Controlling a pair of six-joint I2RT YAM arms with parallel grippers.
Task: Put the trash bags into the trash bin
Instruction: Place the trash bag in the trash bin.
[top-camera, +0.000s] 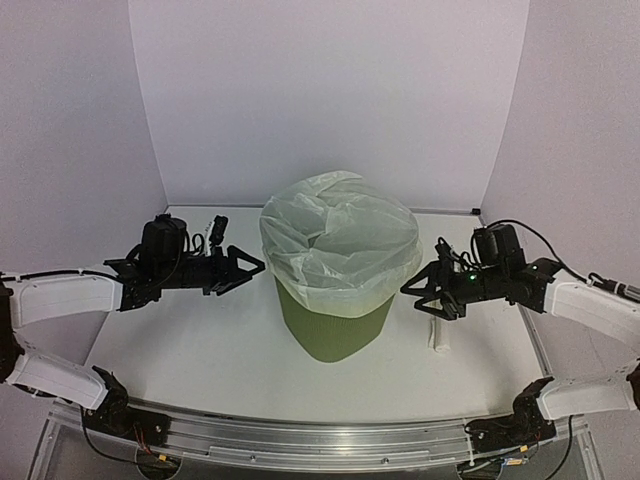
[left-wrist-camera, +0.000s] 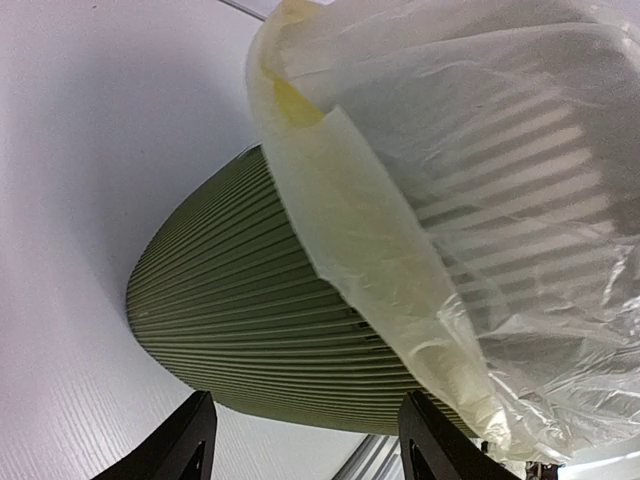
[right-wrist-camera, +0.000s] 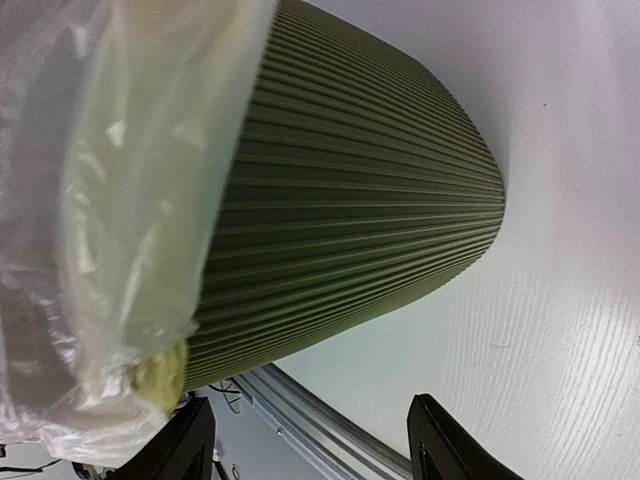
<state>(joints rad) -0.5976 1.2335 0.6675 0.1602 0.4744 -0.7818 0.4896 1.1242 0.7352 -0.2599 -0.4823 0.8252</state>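
The olive-green trash bin (top-camera: 335, 328) stands at the table's middle. A pale translucent trash bag (top-camera: 338, 240) is pulled over its rim and hangs down the upper part of its sides. My left gripper (top-camera: 252, 268) hovers just left of the bin, level with the bag's skirt, open and holding nothing. My right gripper (top-camera: 412, 290) sits just right of the bin, also open and empty. In the left wrist view the slatted bin (left-wrist-camera: 250, 320) and the bag (left-wrist-camera: 480, 200) lie ahead of the gripper (left-wrist-camera: 305, 425). The right wrist view shows the bin (right-wrist-camera: 360, 200) and bag (right-wrist-camera: 110, 200) beyond the gripper (right-wrist-camera: 310, 430).
A small white rolled item (top-camera: 438, 336) lies on the table under the right gripper. White walls enclose the table on the left, back and right. A metal rail (top-camera: 320, 440) runs along the near edge between the arm bases.
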